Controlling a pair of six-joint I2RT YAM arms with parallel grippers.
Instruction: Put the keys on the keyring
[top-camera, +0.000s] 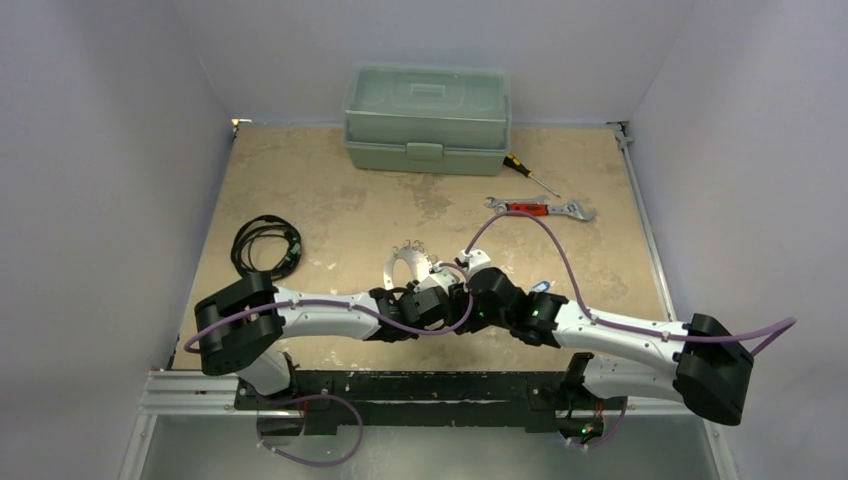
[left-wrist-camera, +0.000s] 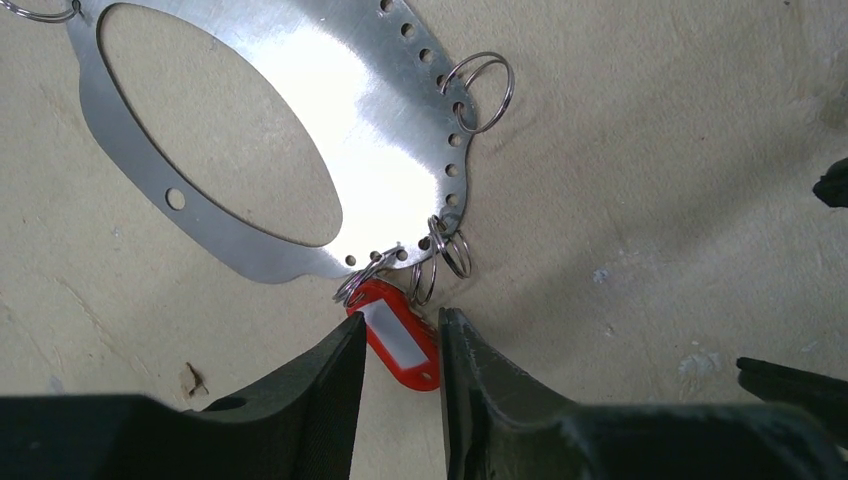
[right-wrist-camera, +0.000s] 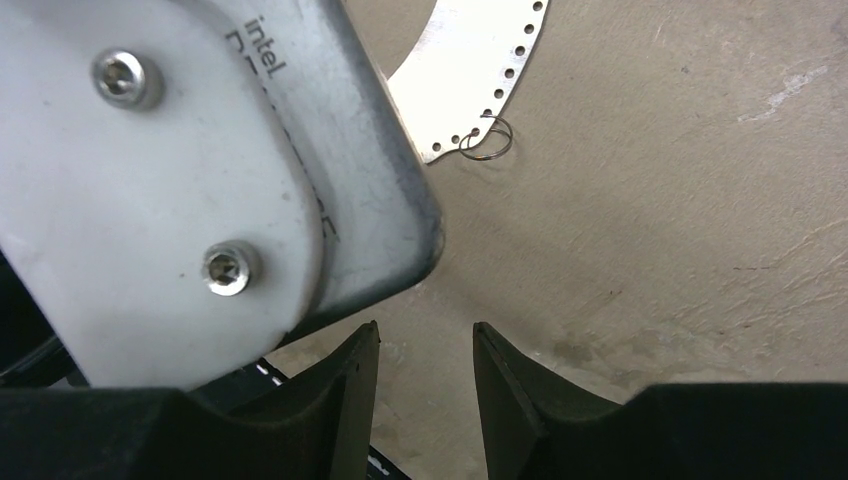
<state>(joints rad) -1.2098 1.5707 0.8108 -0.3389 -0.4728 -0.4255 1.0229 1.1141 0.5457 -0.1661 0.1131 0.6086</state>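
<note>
Keyring (left-wrist-camera: 390, 130), a flat perforated plate, lies centrally on the table (top-camera: 330, 200), towards its near edge. Left tool (left-wrist-camera: 400, 316) flanks the red-tagged key (left-wrist-camera: 400, 345) beside the small rings (left-wrist-camera: 455, 255), presumably for threading; whether it pinches, I cannot tell. Right tool (right-wrist-camera: 425, 335) hovers apart, empty.

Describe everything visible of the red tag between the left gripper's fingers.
The red tag is a small oblong of glossy red plastic with rounded ends and a white label strip down its middle. It lies slantwise on the tan table. Its upper end hangs on a small wire ring at the edge of the flat metal plate. The fingers of the left gripper stand on either side of it; whether they touch it is unclear. No key blade shows.
</note>
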